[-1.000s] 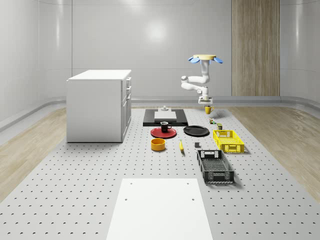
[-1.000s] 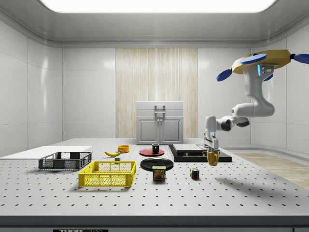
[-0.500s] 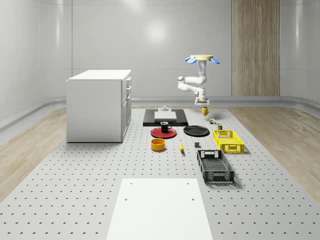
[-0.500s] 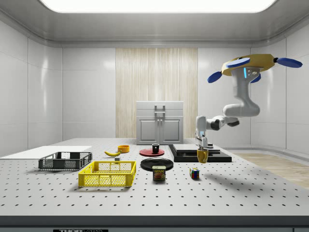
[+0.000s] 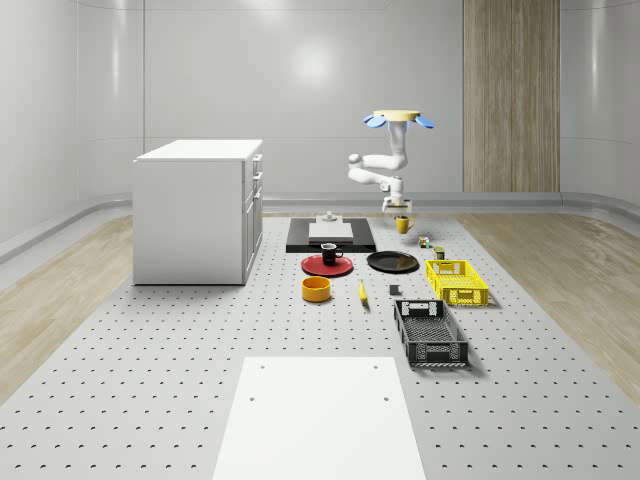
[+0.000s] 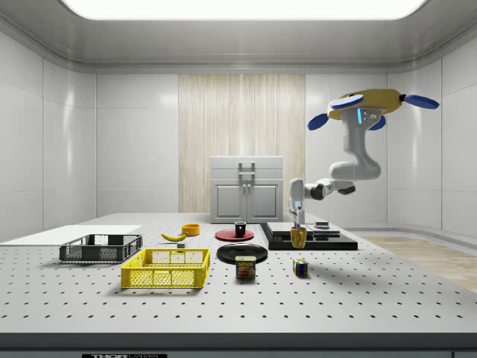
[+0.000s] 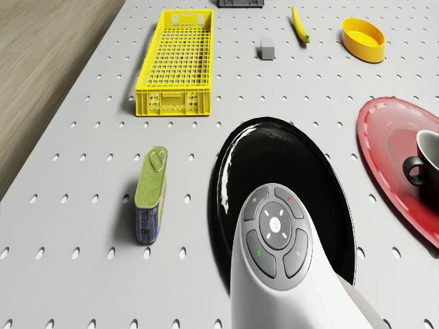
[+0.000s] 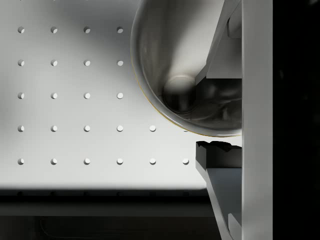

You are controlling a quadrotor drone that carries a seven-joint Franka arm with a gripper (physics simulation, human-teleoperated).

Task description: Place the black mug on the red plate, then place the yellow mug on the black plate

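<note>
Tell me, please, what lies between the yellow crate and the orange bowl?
In the drone view, a small grey block and a banana lie between the yellow crate and the orange bowl.

We see bright, even light from a ceiling panel, soft shadows on the counter, and glare on the black plate.

Premises present as a simulated robotics test laboratory. A large perforated counter with a regular grid of mounting holes carries the items, as on an optical bench. Walls are plain pale panels with one wood-slat section; a flat ceiling light panel runs overhead. A white cabinet stands on the counter. A white board lies at its near end.
</note>
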